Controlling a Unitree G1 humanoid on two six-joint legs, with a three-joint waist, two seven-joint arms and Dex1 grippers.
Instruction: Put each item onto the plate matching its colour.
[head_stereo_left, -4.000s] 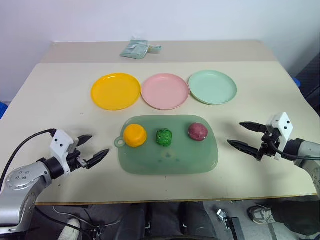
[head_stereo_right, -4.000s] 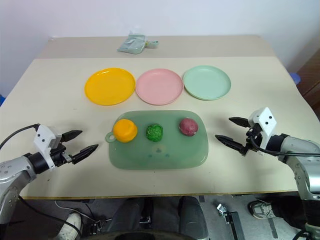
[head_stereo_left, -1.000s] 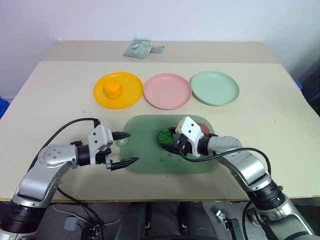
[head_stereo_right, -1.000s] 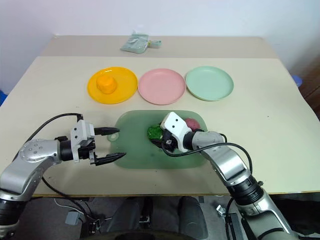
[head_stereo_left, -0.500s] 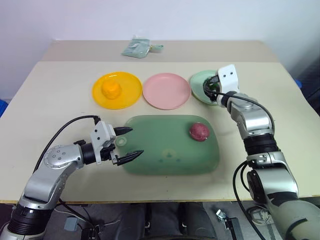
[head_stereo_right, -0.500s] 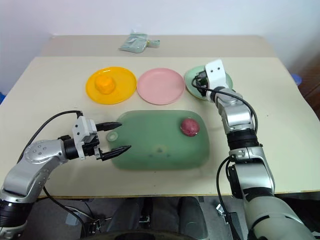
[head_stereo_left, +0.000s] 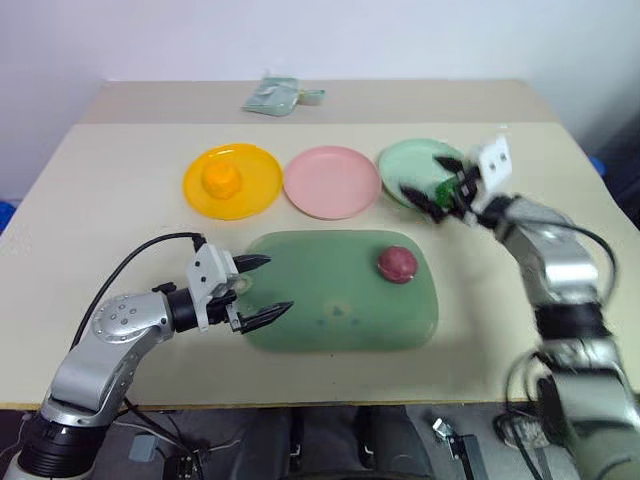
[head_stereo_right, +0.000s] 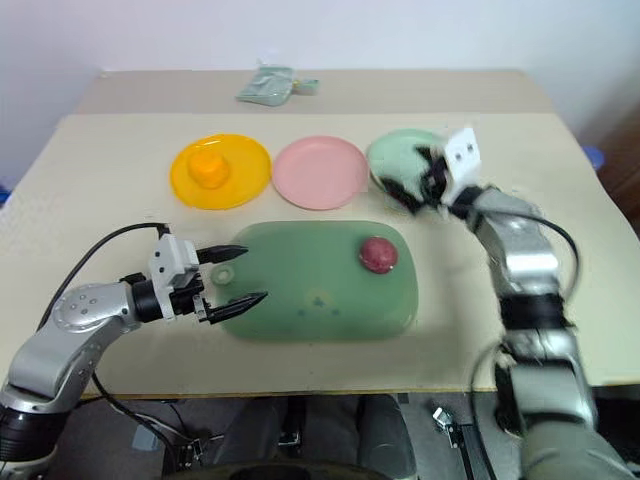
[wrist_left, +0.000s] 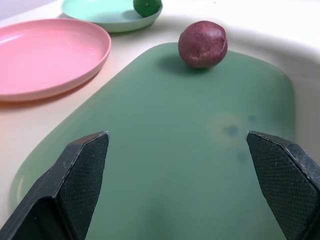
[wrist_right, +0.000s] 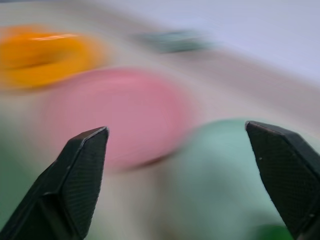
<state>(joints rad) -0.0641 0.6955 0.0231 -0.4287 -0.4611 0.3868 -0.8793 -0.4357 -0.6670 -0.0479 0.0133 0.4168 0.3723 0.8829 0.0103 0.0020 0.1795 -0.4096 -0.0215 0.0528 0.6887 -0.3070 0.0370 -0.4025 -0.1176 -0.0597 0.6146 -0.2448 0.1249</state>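
Left eye view: a grey-green bag lies beyond the plates.

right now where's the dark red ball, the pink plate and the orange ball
dark red ball (head_stereo_left: 397, 264), left eye view, middle of its top
pink plate (head_stereo_left: 331, 182), left eye view, bare centre of the dish
orange ball (head_stereo_left: 222, 178), left eye view, middle of its face

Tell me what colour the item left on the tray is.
Dark red-magenta item, alone on the dull green tray; clearest in the left wrist view.
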